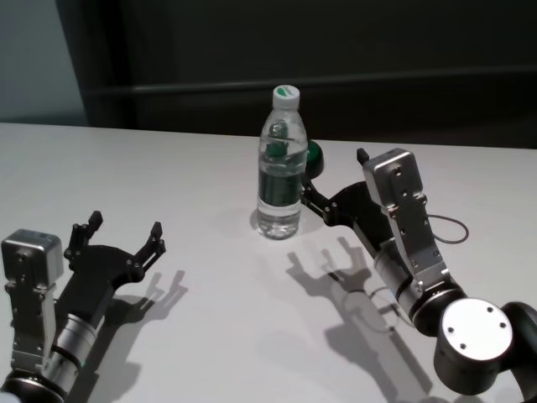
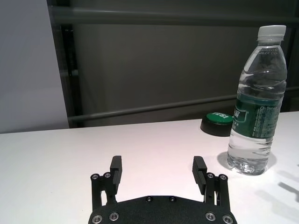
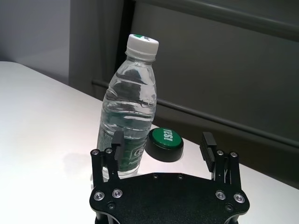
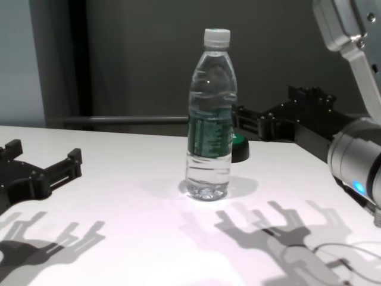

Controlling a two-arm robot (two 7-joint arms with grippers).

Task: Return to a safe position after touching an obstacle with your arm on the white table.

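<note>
The obstacle, a tall clear water bottle (image 1: 281, 164) with a white cap and dark green label, stands upright mid-way across the white table (image 1: 193, 336). My right gripper (image 1: 334, 172) is open just to its right, one finger (image 1: 305, 188) close beside the label; I cannot tell if it touches. In the right wrist view the bottle (image 3: 128, 116) rises behind one finger of that gripper (image 3: 163, 137). My left gripper (image 1: 126, 225) hovers open and empty low over the table's left side, well away from the bottle (image 2: 259, 102).
A low black round button with a green top (image 1: 313, 155) sits just behind and right of the bottle, near the right gripper's fingers. A thin cable (image 1: 453, 227) loops beside the right forearm. The table's far edge meets a dark wall.
</note>
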